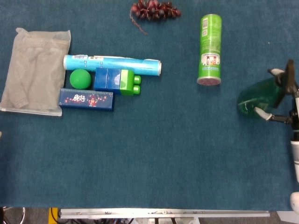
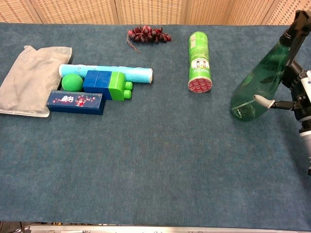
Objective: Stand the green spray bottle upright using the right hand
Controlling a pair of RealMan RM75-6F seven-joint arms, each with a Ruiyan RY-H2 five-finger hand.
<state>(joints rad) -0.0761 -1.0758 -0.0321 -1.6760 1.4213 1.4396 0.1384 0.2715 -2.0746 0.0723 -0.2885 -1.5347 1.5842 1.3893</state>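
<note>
The green spray bottle [image 2: 257, 82] is translucent dark green with a black nozzle. It leans at the table's far right, its round base on the blue cloth and its nozzle tipped toward the right edge. From above, the bottle [image 1: 259, 95] shows with its nozzle at the frame edge. My right hand [image 2: 296, 92] grips it from the right, the thumb lying across the bottle's front and the fingers behind its neck. In the head view the right hand [image 1: 285, 111] is partly cut off. My left hand appears in neither view.
A green canister [image 1: 210, 49] lies left of the bottle. Dark grapes [image 1: 154, 9] sit at the far edge. At the left lie a grey pouch [image 1: 35, 70], a light blue tube [image 1: 112, 64], a green ball [image 1: 80, 78], toy blocks [image 1: 117, 80] and a dark blue box [image 1: 86, 99].
</note>
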